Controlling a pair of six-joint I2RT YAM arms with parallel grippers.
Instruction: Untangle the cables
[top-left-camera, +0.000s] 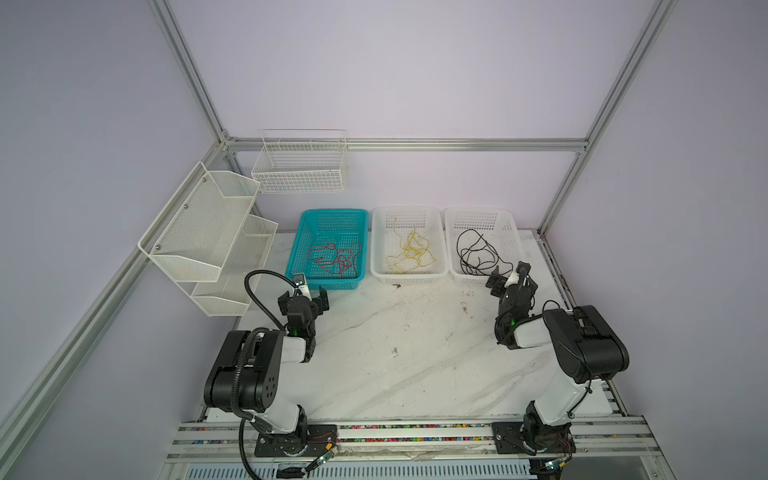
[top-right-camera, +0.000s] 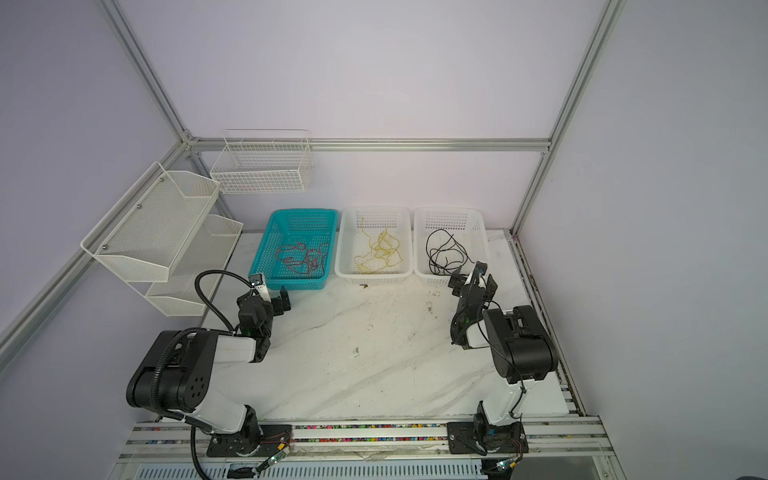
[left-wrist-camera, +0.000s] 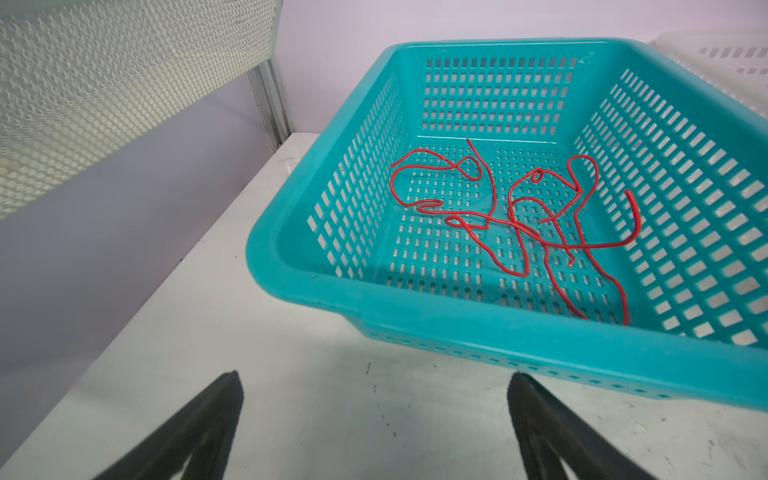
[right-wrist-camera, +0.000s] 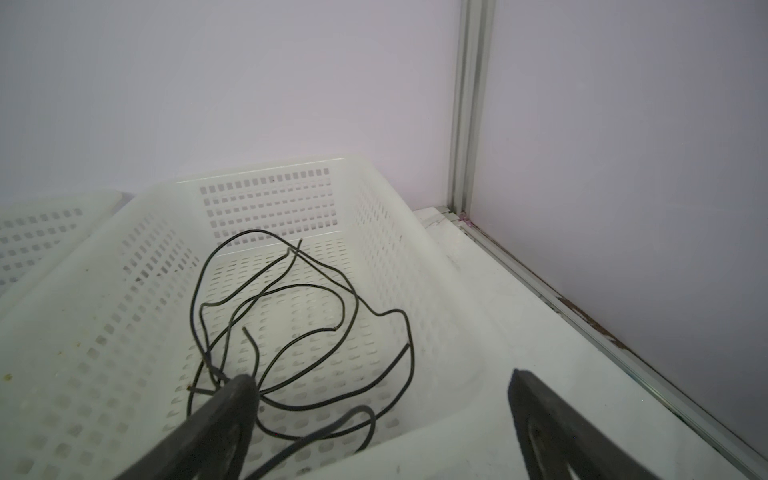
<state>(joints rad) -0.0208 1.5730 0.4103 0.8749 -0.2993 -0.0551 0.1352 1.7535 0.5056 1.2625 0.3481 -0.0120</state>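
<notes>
Showing, in both top views, red cables (top-left-camera: 341, 259) in the teal basket (top-left-camera: 334, 211), yellow cables (top-left-camera: 411, 249) and black cables (top-left-camera: 473, 257) further right. Left wrist: left gripper (left-wrist-camera: 374, 376) spread, empty; red cables ahead, beyond the rim. Right wrist: right gripper (right-wrist-camera: 380, 378) spread, one finger over black cables in the white basket (right-wrist-camera: 432, 266).

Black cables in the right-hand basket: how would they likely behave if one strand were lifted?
The black cables hold open, arching loops in the white basket, so probably springy rather than limp. Strands cross repeatedly, so lifting one would likely drag others. Thin, so probably light.
</notes>
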